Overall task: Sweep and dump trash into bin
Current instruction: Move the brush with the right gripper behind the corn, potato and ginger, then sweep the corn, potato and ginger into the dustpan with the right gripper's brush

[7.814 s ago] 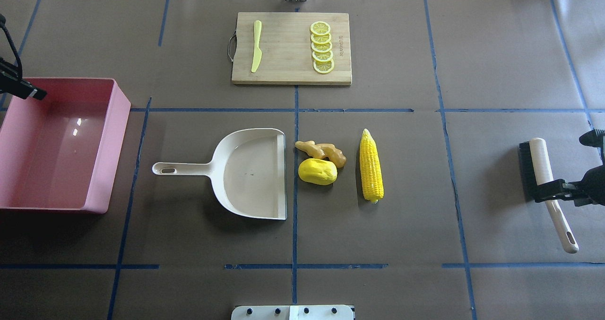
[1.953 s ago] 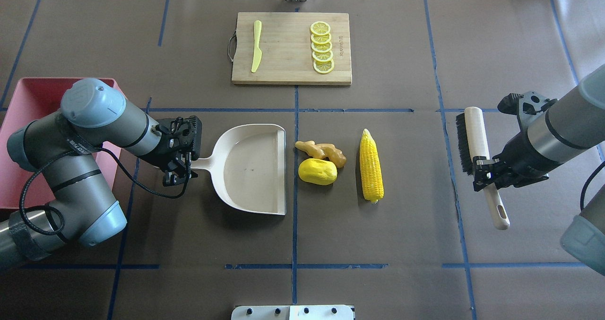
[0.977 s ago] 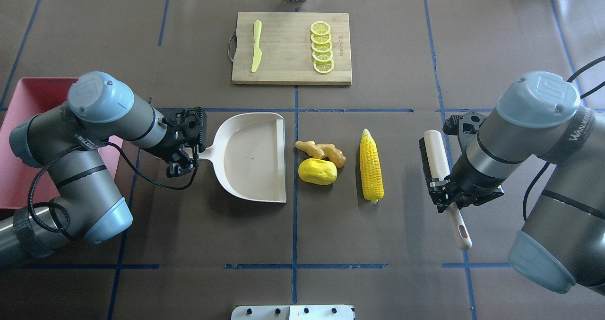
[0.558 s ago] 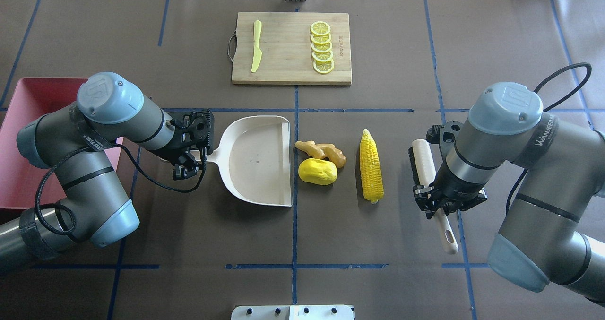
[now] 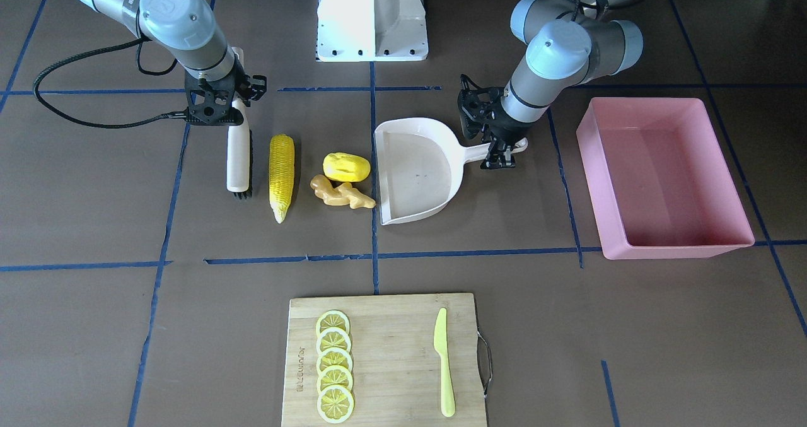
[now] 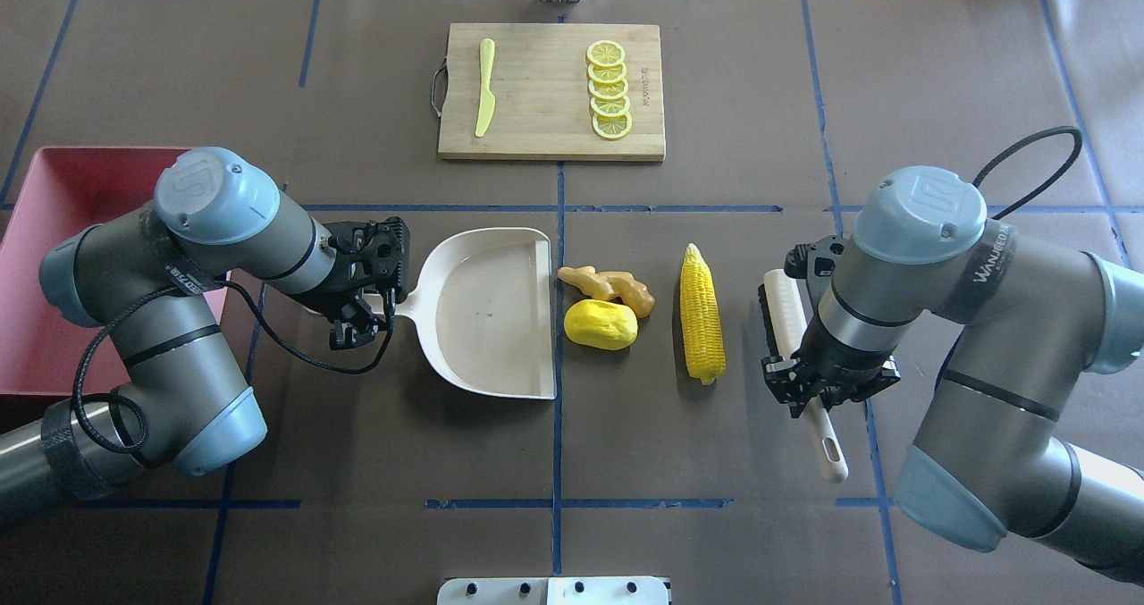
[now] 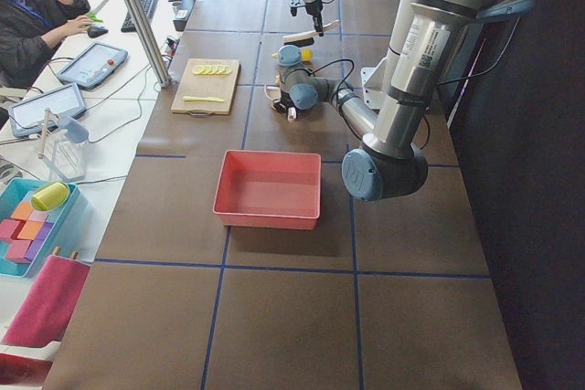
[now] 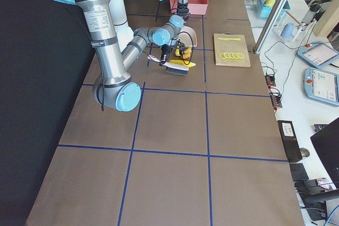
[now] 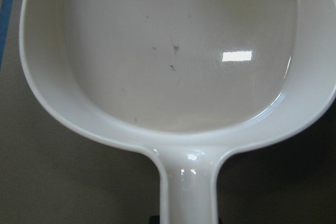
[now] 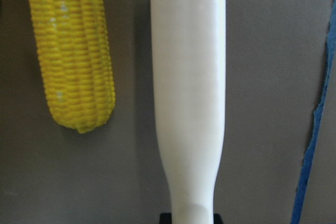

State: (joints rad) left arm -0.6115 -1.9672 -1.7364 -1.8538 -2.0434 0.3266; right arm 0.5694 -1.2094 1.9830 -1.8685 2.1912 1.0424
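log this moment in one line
phase: pre-sweep | left gripper: shut on dustpan handle | right gripper: shut on brush beside corn cob | bin: empty

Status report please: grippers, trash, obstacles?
Left gripper shut on dustpan, right gripper shut on brush. Corn cob, fruit, ginger root unswept between them. No obstacle seen.

Grey tube arms with pale-blue joint caps — black cables looping, white base

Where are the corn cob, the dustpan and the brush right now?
corn cob (image 6: 702, 313): overhead view, middle of the cob.
dustpan (image 6: 487, 315): overhead view, bare floor of the pan.
brush (image 5: 238, 156): front-facing view, cream back of the brush head.
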